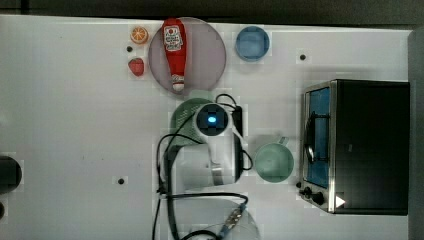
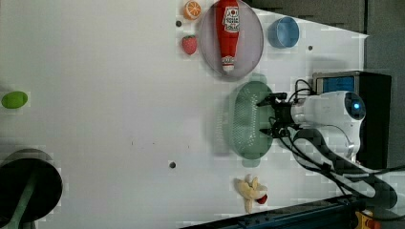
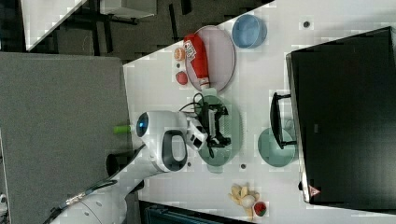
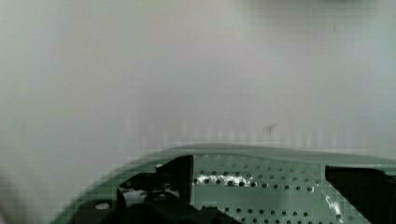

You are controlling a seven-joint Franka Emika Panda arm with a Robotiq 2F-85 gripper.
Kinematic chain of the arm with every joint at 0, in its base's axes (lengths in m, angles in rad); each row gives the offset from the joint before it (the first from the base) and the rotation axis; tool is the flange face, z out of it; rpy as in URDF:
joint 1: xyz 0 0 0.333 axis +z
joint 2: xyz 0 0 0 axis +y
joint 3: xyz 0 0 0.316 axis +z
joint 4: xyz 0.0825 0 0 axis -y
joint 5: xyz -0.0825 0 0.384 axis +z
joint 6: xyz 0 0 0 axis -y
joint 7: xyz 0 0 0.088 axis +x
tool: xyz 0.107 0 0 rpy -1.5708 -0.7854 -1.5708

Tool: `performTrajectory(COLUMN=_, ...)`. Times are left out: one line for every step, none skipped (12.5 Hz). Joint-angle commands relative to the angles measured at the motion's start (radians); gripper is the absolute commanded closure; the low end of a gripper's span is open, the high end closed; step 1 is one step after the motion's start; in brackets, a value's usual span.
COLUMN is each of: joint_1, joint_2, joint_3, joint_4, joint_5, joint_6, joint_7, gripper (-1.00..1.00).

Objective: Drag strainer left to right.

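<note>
The strainer (image 2: 241, 119) is a pale mint-green oval basin with a perforated inside, standing on the white table just below the plate in the left view. My gripper (image 2: 266, 117) is open, its two black fingers spread wide and reaching down inside the strainer near its wall on the left view's right. In the right view the gripper (image 3: 218, 126) sits over the strainer (image 3: 233, 137) the same way. The wrist view has the strainer's rim (image 4: 280, 156) and holes between both fingertips (image 4: 163, 179). In the top view my wrist covers much of the strainer (image 1: 184, 117).
A round green mug (image 1: 273, 162) stands on the top view's right of the strainer, with a toaster oven (image 1: 367, 145) beyond it. A plate (image 1: 207, 55) with a ketchup bottle (image 1: 174, 50), a blue bowl (image 1: 252, 43), an orange (image 1: 139, 34) and a strawberry (image 1: 136, 66) lie behind.
</note>
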Motion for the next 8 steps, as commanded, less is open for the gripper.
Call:
performTrajectory(joint_1=-0.034, joint_2=-0.014, joint_3=-0.038, joint_4=-0.003, joint_5=-0.016, joint_6=-0.001, joint_7=-0.1, gripper=-1.0)
performTrajectory(joint_1=-0.034, joint_2=-0.014, joint_3=-0.053, joint_4=-0.003, joint_5=-0.016, joint_6=0.0, joint_7=-0.112, gripper=-1.0)
performTrajectory(joint_1=-0.034, joint_2=-0.014, joint_3=-0.068, joint_4=-0.003, joint_5=-0.016, joint_6=0.0, joint_7=-0.128, gripper=-1.0)
performTrajectory(joint_1=-0.034, joint_2=-0.014, joint_3=-0.082, joint_4=-0.003, joint_5=-0.016, joint_6=0.001, joint_7=-0.151, gripper=-1.0)
performTrajectory(joint_1=-0.034, joint_2=-0.014, joint_3=-0.097, joint_4=-0.003, joint_5=-0.016, joint_6=0.001, joint_7=-0.157, gripper=-1.0)
performTrajectory(joint_1=-0.034, joint_2=-0.014, joint_3=-0.11, joint_4=-0.003, joint_5=-0.016, joint_6=0.001, joint_7=-0.156, gripper=-1.0)
performTrajectory(joint_1=-0.034, joint_2=-0.014, joint_3=-0.122, joint_4=-0.002, joint_5=-0.016, joint_6=0.001, joint_7=-0.156, gripper=-1.0)
performTrajectory(joint_1=-0.034, joint_2=-0.015, joint_3=-0.126, joint_4=0.001, joint_5=-0.015, joint_6=0.007, joint_7=-0.157, gripper=-1.0)
